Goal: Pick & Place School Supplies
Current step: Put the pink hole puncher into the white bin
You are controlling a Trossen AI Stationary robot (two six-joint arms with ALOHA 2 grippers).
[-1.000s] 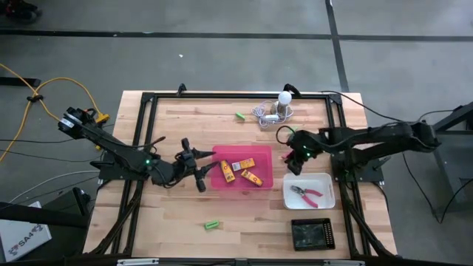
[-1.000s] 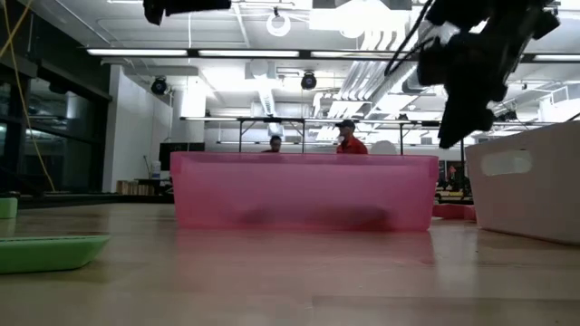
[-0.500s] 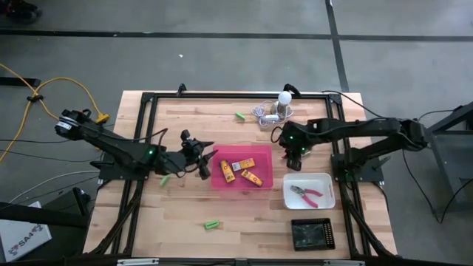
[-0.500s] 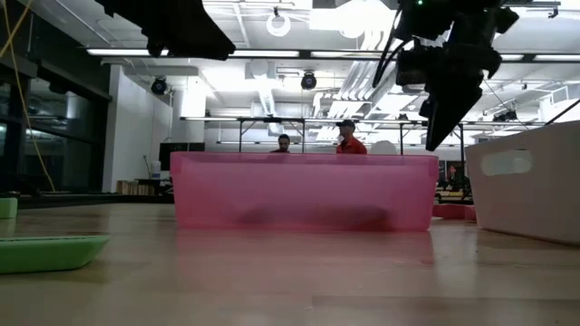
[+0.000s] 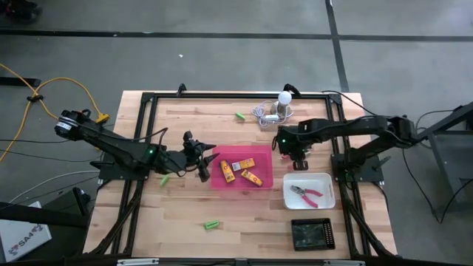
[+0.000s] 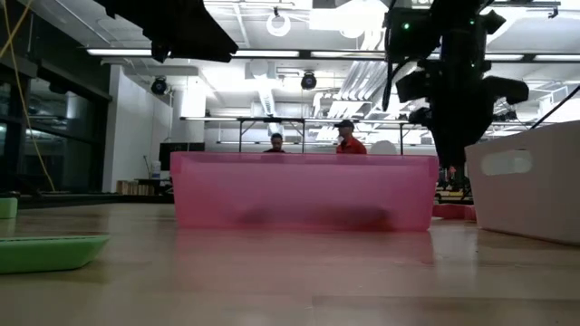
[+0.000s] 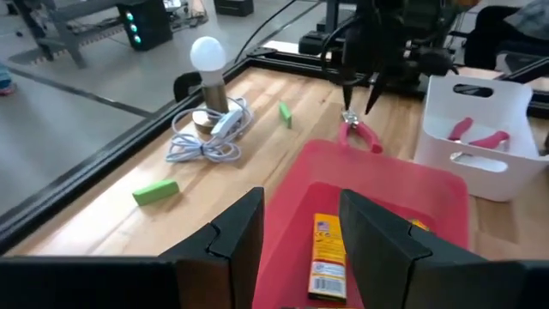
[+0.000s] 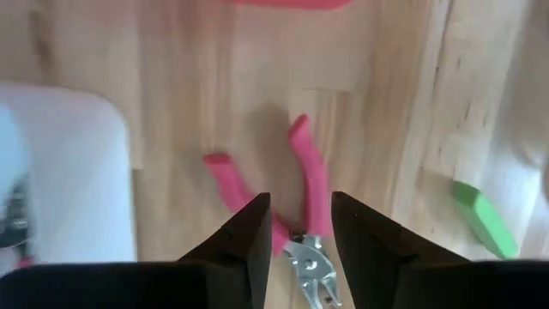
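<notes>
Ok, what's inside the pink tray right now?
The pink tray holds three yellow-orange blocks. The left tool hovers open over its left edge, so that edge of the floor is partly covered. No green sticks show inside.

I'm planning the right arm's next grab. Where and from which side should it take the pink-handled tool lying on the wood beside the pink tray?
Probably from straight above, at the metal pivot where the two handles meet. The pink-handled plier-like tool lies flat on the wooden table, handles splayed, so the joint is its narrowest part. The right gripper hangs open over it already.
</notes>
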